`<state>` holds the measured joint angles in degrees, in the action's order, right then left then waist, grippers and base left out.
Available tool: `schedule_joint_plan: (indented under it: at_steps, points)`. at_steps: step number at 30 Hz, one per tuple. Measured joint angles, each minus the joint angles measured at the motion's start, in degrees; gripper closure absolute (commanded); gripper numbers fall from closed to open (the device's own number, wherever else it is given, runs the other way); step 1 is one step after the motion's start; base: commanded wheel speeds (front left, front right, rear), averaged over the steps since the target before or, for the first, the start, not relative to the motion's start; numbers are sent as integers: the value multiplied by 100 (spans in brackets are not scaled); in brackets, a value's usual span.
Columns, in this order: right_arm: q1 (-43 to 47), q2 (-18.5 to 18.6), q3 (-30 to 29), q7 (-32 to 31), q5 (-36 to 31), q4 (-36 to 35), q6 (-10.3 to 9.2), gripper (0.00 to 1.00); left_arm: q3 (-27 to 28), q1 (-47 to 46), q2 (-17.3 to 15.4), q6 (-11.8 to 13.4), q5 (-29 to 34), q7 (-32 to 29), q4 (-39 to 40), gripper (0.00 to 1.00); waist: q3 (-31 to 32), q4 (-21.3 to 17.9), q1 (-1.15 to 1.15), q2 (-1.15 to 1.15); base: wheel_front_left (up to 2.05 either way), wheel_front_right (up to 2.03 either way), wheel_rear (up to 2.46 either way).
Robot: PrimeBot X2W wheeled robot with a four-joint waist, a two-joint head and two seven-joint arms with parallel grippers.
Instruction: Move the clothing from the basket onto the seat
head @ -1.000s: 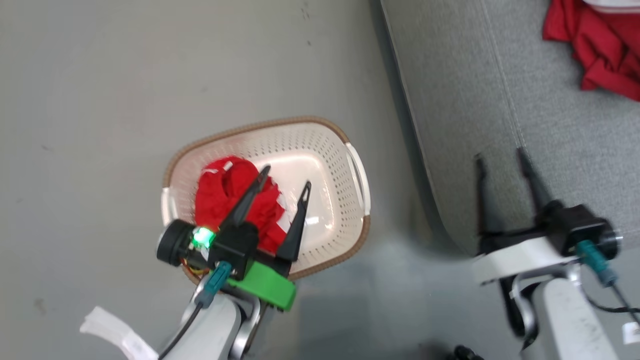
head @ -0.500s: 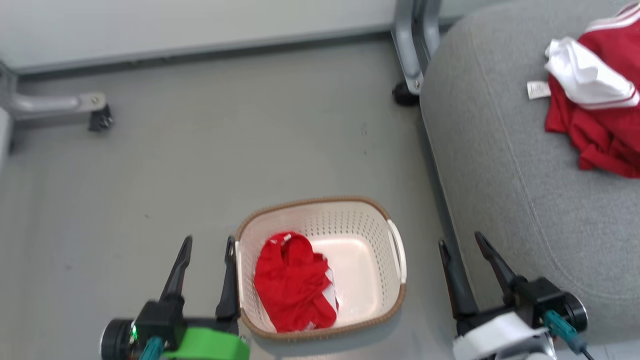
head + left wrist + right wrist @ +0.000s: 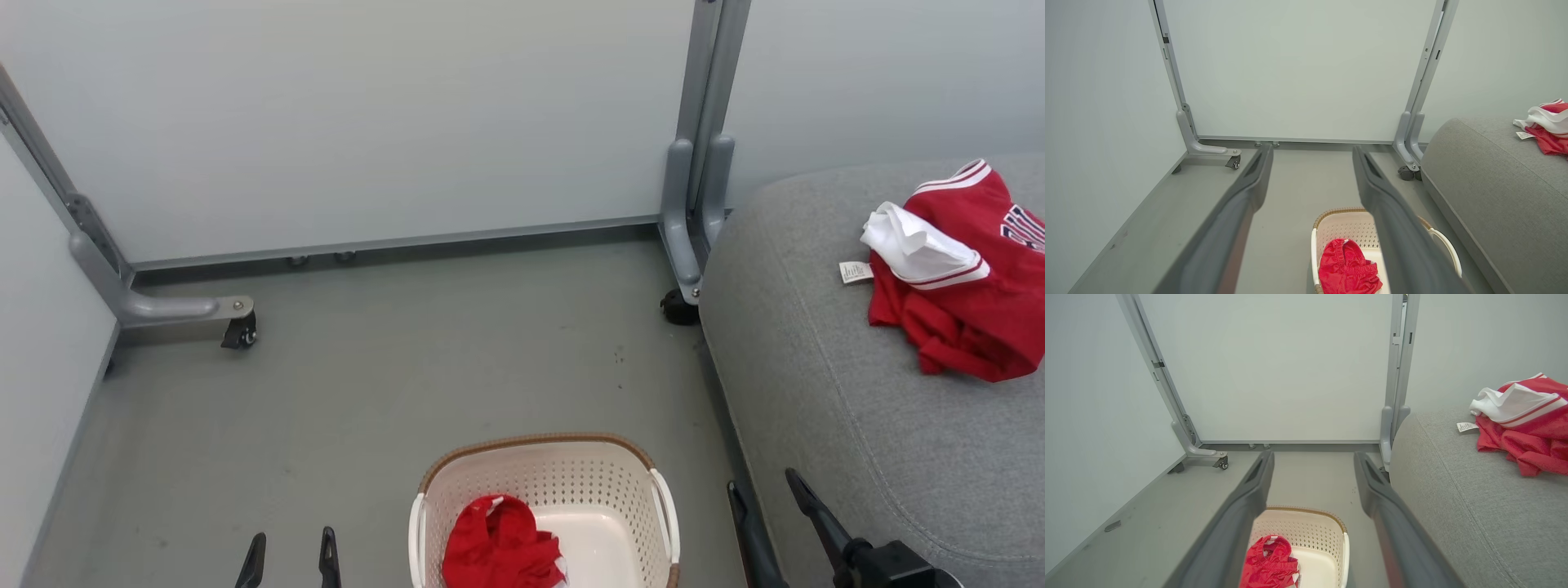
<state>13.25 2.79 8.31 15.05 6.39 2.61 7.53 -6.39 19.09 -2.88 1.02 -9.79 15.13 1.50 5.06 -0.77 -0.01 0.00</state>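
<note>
While in basket, clothing near left claw.

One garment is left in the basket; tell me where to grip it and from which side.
Grip the raised bunched fold of the red piece, straight down from above. It lies crumpled at the left of the basket, whose walls block a sideways approach; its humped folds should pinch easily.

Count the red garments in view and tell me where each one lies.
2. A red jersey with white lining lies on the grey seat; a crumpled red piece sits in the basket. Anything under them would be hidden.
</note>
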Motion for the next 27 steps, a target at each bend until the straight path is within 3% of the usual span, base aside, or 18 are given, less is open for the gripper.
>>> schedule_joint_plan:
  at_steps: [11,27]
  points:
    - [258,3,-203,0,-96,54,0,0,-32,241,2,-126,5,0,-122,0,503,-216,0,0,0,0,0]
    - [283,4,-118,0,-151,42,0,0,-18,238,3,-76,-22,0,-193,0,497,-288,0,0,0,0,0]
